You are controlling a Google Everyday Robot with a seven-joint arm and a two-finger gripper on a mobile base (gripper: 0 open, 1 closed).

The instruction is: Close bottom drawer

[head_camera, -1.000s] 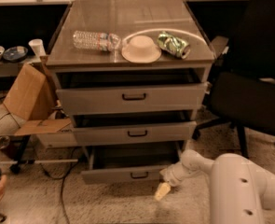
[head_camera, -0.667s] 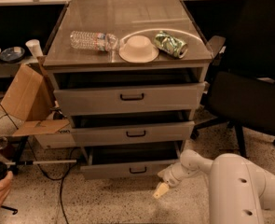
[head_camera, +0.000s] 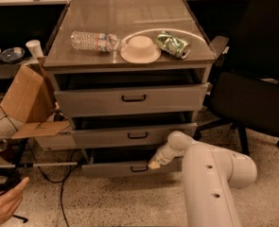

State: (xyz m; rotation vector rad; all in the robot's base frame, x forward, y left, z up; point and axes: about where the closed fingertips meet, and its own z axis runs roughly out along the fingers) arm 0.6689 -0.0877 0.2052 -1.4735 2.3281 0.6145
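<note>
- Reaching the front of the bottom drawer point(head_camera: 108, 168), the gripper point(head_camera: 154, 163) sits just right of its dark handle point(head_camera: 139, 168).
- Whether the gripper is apart or together, I cannot tell.
- Bottom drawer stands slightly pulled out, lowest in the cabinet point(head_camera: 129, 63).

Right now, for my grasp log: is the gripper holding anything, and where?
Cannot tell. The gripper is at the bottom drawer front, just right of its handle.

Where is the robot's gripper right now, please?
The white gripper is low in the camera view, at the front of the pale grey bottom drawer, just right of its small dark handle.
</note>
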